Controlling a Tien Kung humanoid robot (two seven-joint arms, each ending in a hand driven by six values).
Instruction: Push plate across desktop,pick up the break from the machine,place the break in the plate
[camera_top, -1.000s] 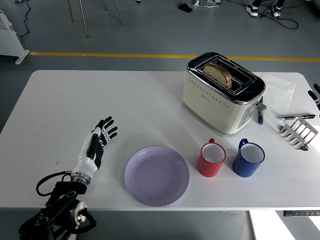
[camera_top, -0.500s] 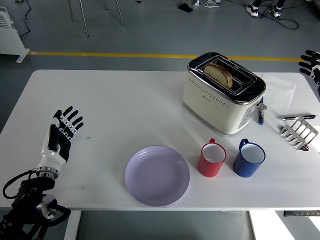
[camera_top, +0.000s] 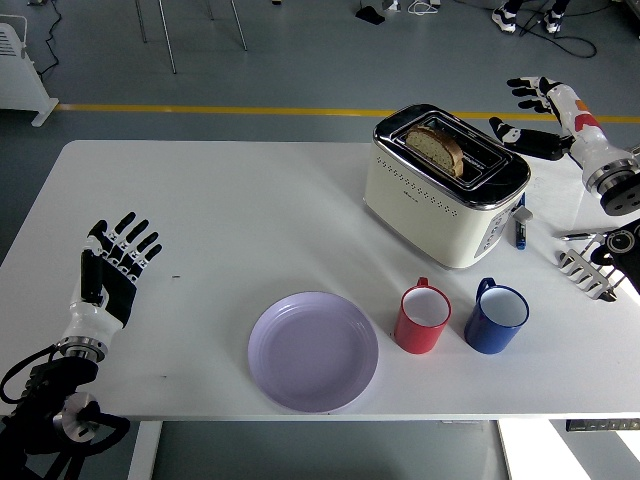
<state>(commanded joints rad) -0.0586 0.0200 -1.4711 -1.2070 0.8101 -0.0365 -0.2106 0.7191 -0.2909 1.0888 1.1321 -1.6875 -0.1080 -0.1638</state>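
Observation:
A lilac plate (camera_top: 313, 351) lies near the table's front edge, centre. A cream toaster (camera_top: 444, 187) stands at the back right with a slice of bread (camera_top: 436, 148) sticking up from its slot. My left hand (camera_top: 112, 262) hovers over the table's left edge, fingers spread, far from the plate. My right hand (camera_top: 535, 112) is raised to the right of the toaster, open, its fingers pointing toward the bread and apart from it.
A red mug (camera_top: 423, 317) and a blue mug (camera_top: 496, 317) stand just right of the plate. A metal toast rack (camera_top: 596, 264), a pen (camera_top: 596, 235) and a marker (camera_top: 521, 228) lie at the right edge. A sheet of paper (camera_top: 560, 180) lies just right of the toaster.
My right hand has come in from the right edge toward the toaster. The left hand pulled away from the plate to the left edge. The plate has hardly moved.

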